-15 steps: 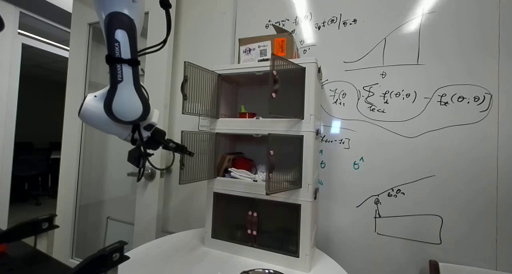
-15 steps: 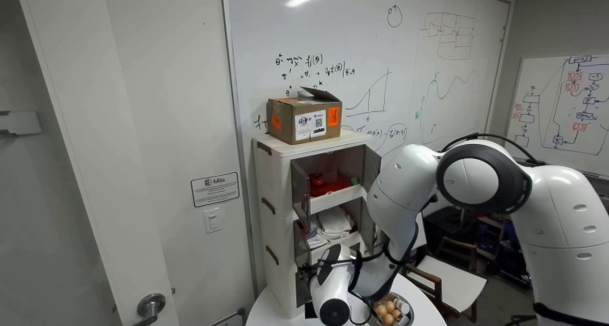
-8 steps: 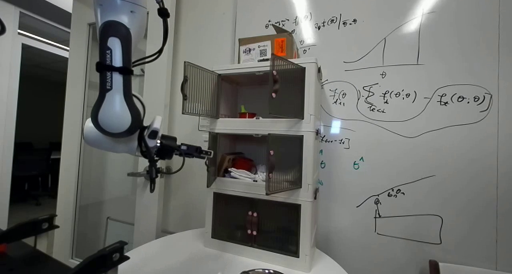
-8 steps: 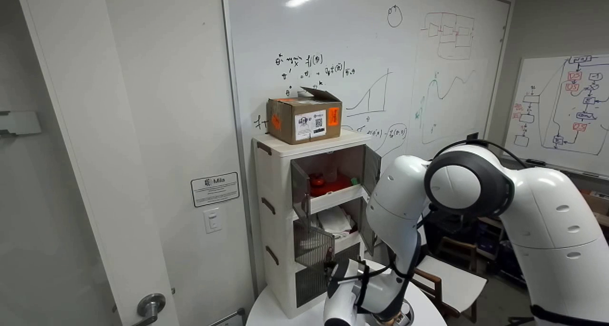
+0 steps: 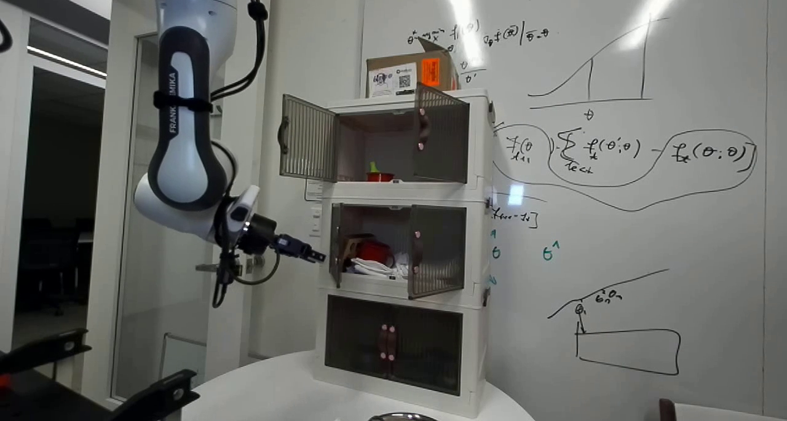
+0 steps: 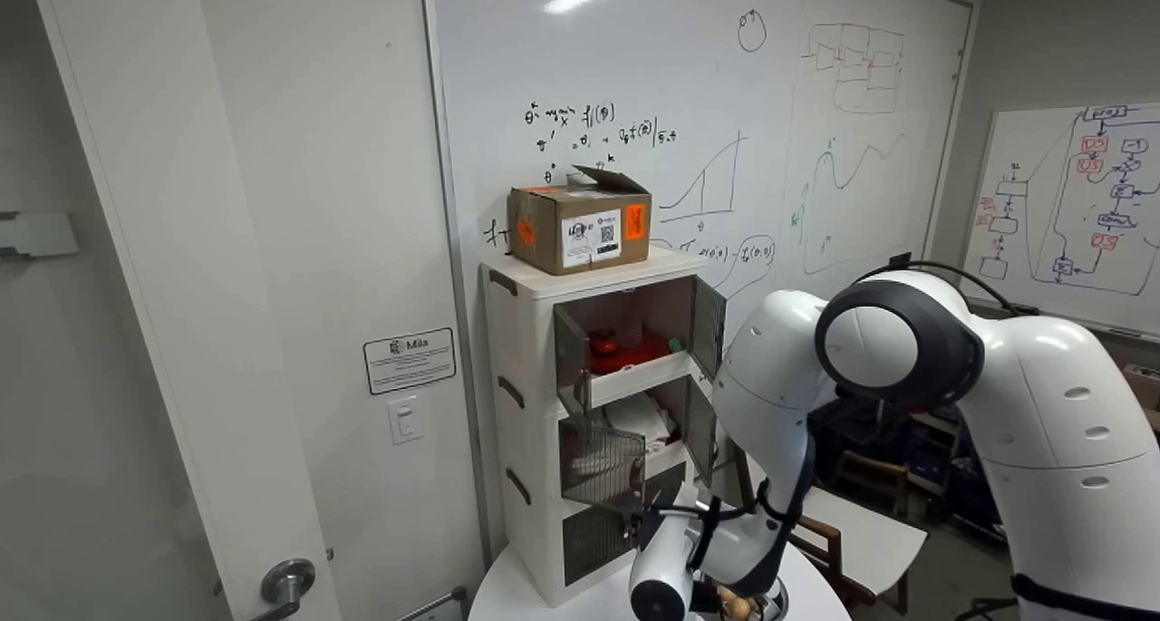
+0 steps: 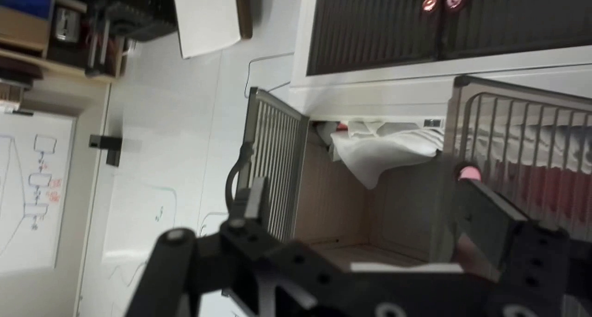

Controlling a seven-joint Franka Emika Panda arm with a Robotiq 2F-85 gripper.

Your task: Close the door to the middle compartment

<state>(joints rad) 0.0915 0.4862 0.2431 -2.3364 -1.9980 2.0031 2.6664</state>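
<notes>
Black two-finger gripper (image 7: pixel 365 187): fingers spread well apart. Just beyond, the squarish smoky-grey translucent ribbed door (image 5: pixel 336 246) on the second tier of the white three-tier cabinet (image 5: pixel 393 192) stands open, swung outward; in the wrist view a fingertip (image 7: pixel 485 210) overlaps it by a round pink stud (image 7: pixel 470 172), can't tell if touching. Matching smoky-grey ribbed panel (image 5: pixel 437 252) across from it is open too. Behind them: boxy white-framed middle compartment (image 5: pixel 378 221) with crumpled white cloth (image 7: pixel 388 152) and a red item (image 5: pixel 374 253), shape unclear. Top tier's two grey ribbed panels (image 5: pixel 309 138) stand open; lowest tier's dark double doors (image 5: pixel 406 345) are closed. Cabinet rests on a round white table (image 5: pixel 264 387). Brown cardboard box (image 6: pixel 580 227), flap up, sits on top. Behind all that, big whiteboard (image 5: pixel 615 236) with handwritten formulas and graphs.
</notes>
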